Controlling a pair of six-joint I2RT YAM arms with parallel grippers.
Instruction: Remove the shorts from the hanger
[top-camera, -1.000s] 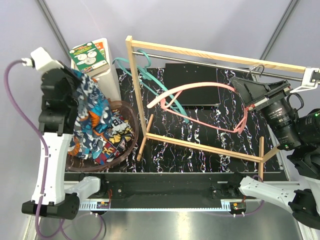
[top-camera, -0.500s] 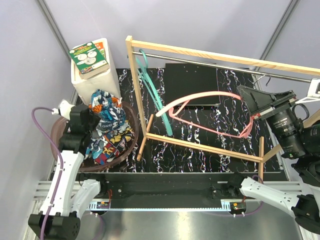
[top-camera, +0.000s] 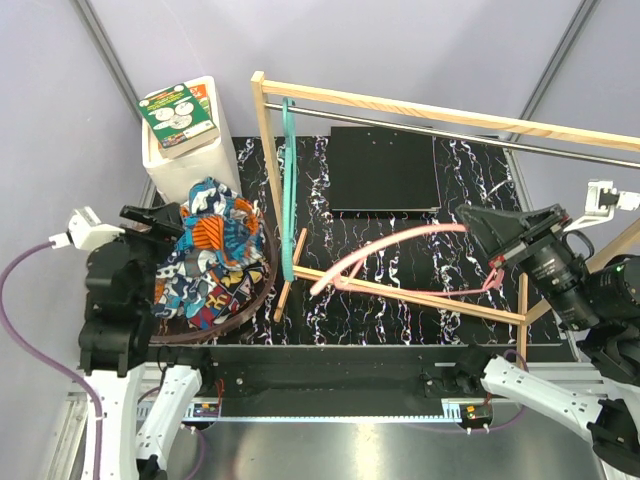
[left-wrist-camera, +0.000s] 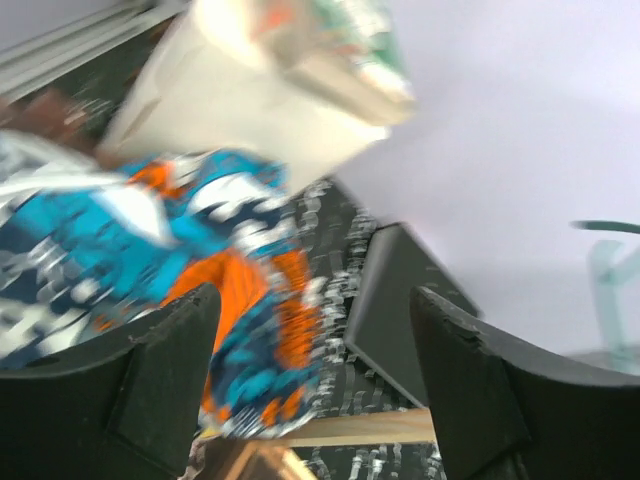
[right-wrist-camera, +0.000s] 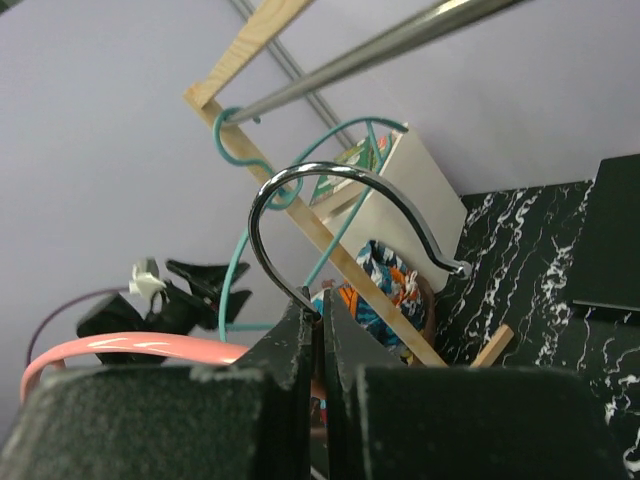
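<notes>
Left claw (top-camera: 158, 222): jaws spread wide, nothing between them; it hovers at the left edge of the brown basket (top-camera: 258, 285), just beside the teal, orange and white shorts (top-camera: 215, 222). Left wrist view is motion-blurred, but the same shorts (left-wrist-camera: 200, 260) show past the two open fingers (left-wrist-camera: 150, 400). These shorts lie heaped in the basket on top of the comic-print shorts (top-camera: 215, 295) in navy, red and yellow; both pairs are off any hanger. A white box (top-camera: 190, 150) with a green-labelled pack on top stands just beyond the basket, at the far left of the table (top-camera: 470, 170). Right claw (right-wrist-camera: 320, 340): closed tight on the chrome hook (right-wrist-camera: 340, 200) of the pink hanger (top-camera: 400, 245). The hook sits below the metal rod (right-wrist-camera: 400, 40) and is not on it; the bare pink hanger reaches left across the wooden rack (top-camera: 400, 285) near its base bar. A teal hanger (top-camera: 288, 190), also bare, hangs from the rod at the rack's left post.
</notes>
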